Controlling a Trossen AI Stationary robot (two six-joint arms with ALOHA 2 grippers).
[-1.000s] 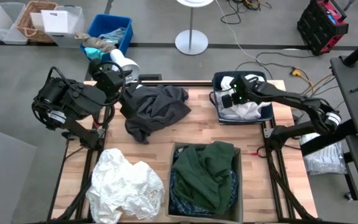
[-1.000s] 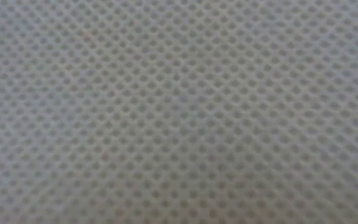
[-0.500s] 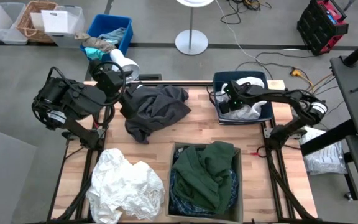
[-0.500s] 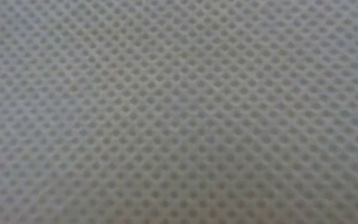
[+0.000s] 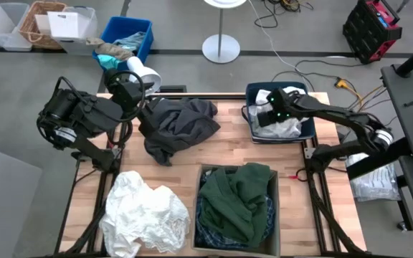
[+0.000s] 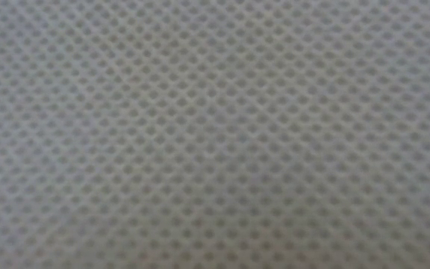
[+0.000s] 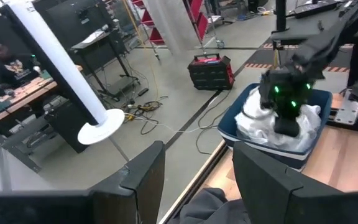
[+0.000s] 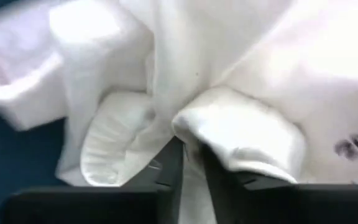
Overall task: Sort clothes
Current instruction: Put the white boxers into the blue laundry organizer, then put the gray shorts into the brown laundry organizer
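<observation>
**High view: white laundry going into the far-right bin**

High view shows the worktop point(image 5: 228, 147) carrying four lots of cloth. Largest is the white heap point(image 5: 145, 213) at the near-left corner, crumpled and spilling toward the edge. Next is the grey garment point(image 5: 178, 125) by the far edge, left of centre, bunched in loose folds. A box point(image 5: 205, 174) at the middle of the near edge holds the green garment point(image 5: 239, 201), draped over a plaid shirt point(image 5: 201, 213) that peeks out beneath. At the far-right corner a blue bin point(image 5: 308, 127) holds the white garment point(image 5: 287, 127).

The right gripper point(image 8: 190, 163) is down in that bin; its wrist view shows the jaws narrowly apart with a fold of white cloth between them, so whether they still pinch it I cannot tell. The left gripper point(image 7: 197, 180) hangs high above the far-left corner, well above the grey garment, jaws parted and empty.

All of this is soft, light and limp: it will sag and trail when lifted, and thin layers may slip from a shallow pinch. A raised ridge or thick bunched fold near a garment's middle looks the best place to take hold.

Low view is wholly covered by a fine mesh fabric point(image 6: 215, 134).
</observation>
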